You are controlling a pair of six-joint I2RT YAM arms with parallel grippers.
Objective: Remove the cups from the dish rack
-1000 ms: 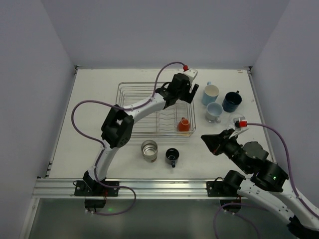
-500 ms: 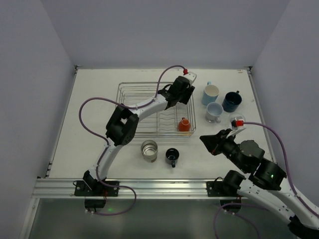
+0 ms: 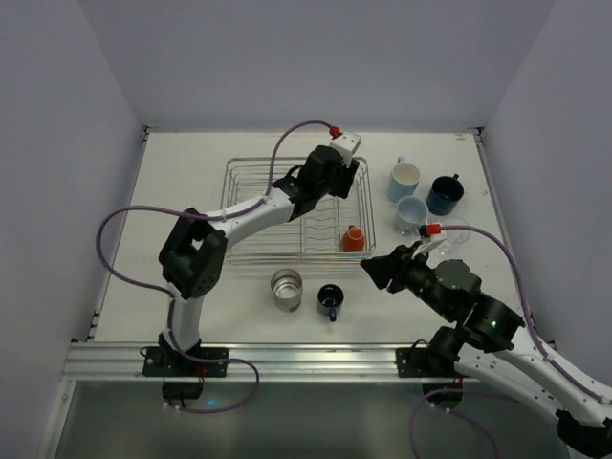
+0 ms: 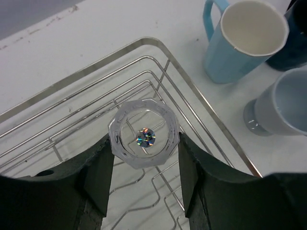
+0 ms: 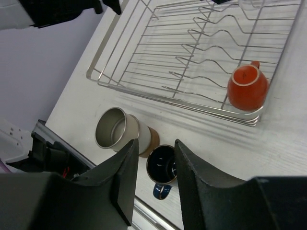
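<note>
The clear glass [image 4: 144, 139] sits between the 2 fingers of the left gripper [image 4: 145, 149], which press on its faceted sides. The dish rack [image 4: 201, 103] corner lies just below. We judge the glass light, rigid, slick and breakable, so a gentle hold on the flat facets suits it. The left arm reaches far forward, wrist tipped down. The right gripper [image 5: 154, 149] hangs slightly parted and empty to the right of the small dark blue cup [image 5: 160, 165].

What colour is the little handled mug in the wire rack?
Orange; the right wrist view shows the mug best.
</note>
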